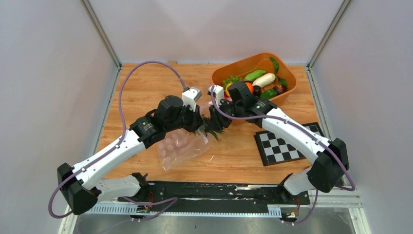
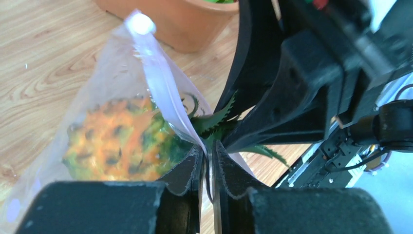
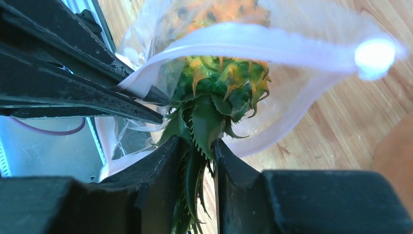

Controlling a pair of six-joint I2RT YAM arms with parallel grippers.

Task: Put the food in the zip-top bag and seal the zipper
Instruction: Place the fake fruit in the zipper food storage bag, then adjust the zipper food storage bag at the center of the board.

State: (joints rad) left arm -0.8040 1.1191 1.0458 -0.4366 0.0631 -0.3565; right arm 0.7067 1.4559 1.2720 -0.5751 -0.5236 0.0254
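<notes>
Loading under way at the middle of the table (image 1: 146,87). Pinches the zipper (image 2: 160,83) of the bag (image 1: 182,146) with the left gripper (image 2: 208,161), jaws clenched on the thin strip and holding one lip of the mouth up. Clamps the leafy crown (image 3: 204,117) of the pineapple (image 2: 117,139) with the right gripper (image 3: 197,146); keeps the fruit body inside the clear film, leaves poking out through the mouth. Reads as light, rigid, hollow plastic, so safe to carry by the crown, though likely to swivel on those bendy, spiky leaves. Treats the film as limp, crinkly and slippery, likely to sag shut if let go; best gripped on the stiffer strip, never mid-sheet. Farther back, leaves the other food, radish (image 1: 264,79) among it, lying in the orange tub (image 1: 287,73), well apart from the bag.
</notes>
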